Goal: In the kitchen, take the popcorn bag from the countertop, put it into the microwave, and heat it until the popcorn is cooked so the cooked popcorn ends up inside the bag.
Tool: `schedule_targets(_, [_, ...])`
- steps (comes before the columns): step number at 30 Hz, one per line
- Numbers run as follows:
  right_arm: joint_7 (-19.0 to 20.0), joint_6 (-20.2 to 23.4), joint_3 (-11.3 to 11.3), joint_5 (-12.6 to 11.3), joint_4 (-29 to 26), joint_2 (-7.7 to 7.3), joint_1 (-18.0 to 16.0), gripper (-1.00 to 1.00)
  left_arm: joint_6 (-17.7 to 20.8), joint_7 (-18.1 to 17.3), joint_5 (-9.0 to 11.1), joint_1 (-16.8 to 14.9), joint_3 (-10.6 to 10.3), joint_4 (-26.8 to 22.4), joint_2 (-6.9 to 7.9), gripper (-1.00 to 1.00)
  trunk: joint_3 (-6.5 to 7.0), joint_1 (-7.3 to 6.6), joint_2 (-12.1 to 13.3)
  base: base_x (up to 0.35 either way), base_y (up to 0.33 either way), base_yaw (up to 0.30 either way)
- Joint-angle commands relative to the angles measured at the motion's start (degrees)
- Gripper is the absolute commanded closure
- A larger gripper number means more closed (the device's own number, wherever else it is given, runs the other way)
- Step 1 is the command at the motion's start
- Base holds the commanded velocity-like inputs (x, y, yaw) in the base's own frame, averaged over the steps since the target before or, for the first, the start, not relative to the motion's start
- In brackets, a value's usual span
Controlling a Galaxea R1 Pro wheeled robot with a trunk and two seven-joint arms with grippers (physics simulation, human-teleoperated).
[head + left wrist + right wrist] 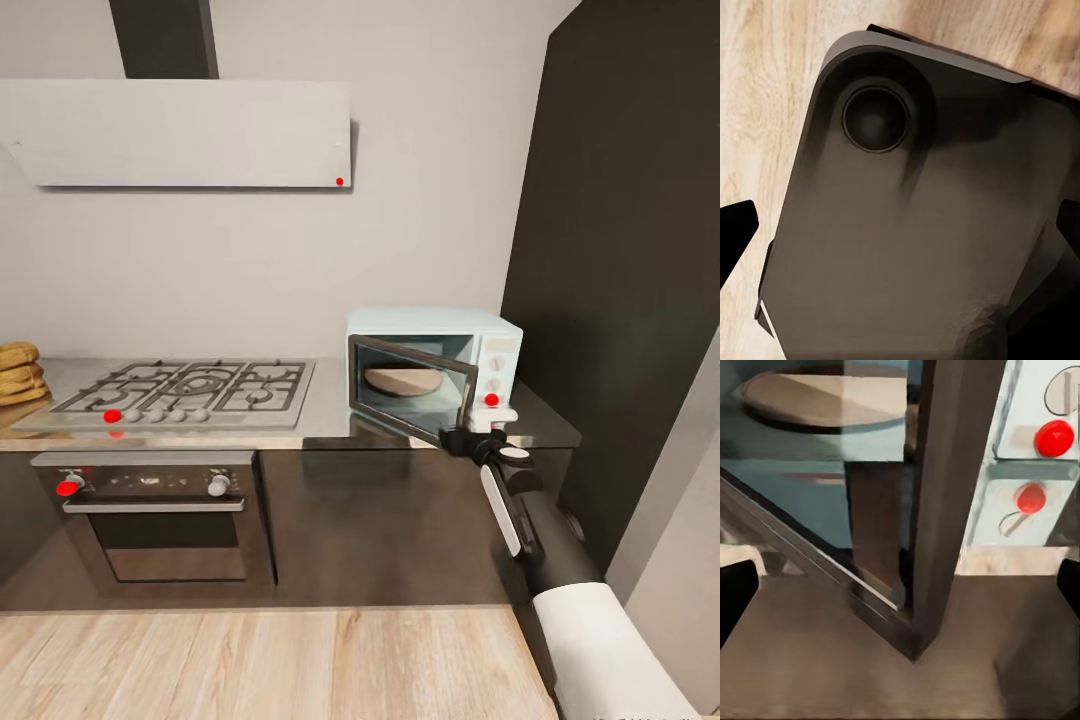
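Nearest us, over the wood floor [250, 660], our left gripper [900, 247] hangs above the robot's dark base [915, 225], its fingertips [735, 232] spread wide. Further out, our right gripper [466, 437] reaches the door [412, 388] of the microwave [433, 368], whose free edge stands between its wide-set fingers, untouched. Beyond sits the turntable [402, 379]. At the countertop's [330, 410] far left edge, past the hob [185, 390], we see the popcorn bag [18, 372].

A glossy grey countertop [330, 415] runs along the wall over dark cabinets. The gas hob [180, 392] sits in its middle, the pale-blue microwave [435, 370] stands at its right end, and a tan crumpled popcorn bag [18, 372] rests at the far left edge.
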Motion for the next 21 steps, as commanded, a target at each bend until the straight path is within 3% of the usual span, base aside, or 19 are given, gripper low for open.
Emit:
schedule_targets(1, [-0.24,1.09,0.10,-0.01,0.68,-0.61,-0.04,-1.00,-0.10,0.05,-0.04,0.01,0.42,-0.06,-0.02,-1.00,-0.05,0.00,-0.03,0.000,0.000,0.000])
schedule_targets(5, [-0.19,2.82,0.03,0.10,3.72,-7.76,-0.04,-1.00,-0.09,0.05,-0.04,0.01,0.39,-0.06,-0.02,-1.00,-0.05,0.00,-0.03,0.000,0.000,0.000])
schedule_targets(7, [-0.20,2.98,-0.14,0.07,3.82,-10.31,-0.04,-1.00,-0.12,0.05,-0.04,0.01,0.42,-0.06,0.02,-1.00,-0.05,0.00,-0.03,0.000,0.000,0.000])
schedule_targets(9, [-0.31,3.04,-0.45,0.07,3.65,-11.07,-0.04,-1.00,-0.10,0.05,-0.04,0.01,0.43,-0.06,0.04,-1.00,-0.05,0.00,-0.03,0.000,0.000,0.000])
schedule_targets(13, [-0.52,3.01,-4.59,0.06,3.20,-11.28,-0.04,-1.00,-0.11,0.02,0.03,0.01,0.38,-0.06,0.01,-1.00,-0.05,0.00,-0.03,0.000,0.000,0.000])
schedule_targets(21, [-0.38,2.11,-5.34,-0.17,3.03,-10.97,-0.04,-1.00,-0.05,-0.02,-0.22,0.01,0.01,-0.06,0.04,-1.00,-0.05,0.00,-0.03,0.071,0.000,0.000])
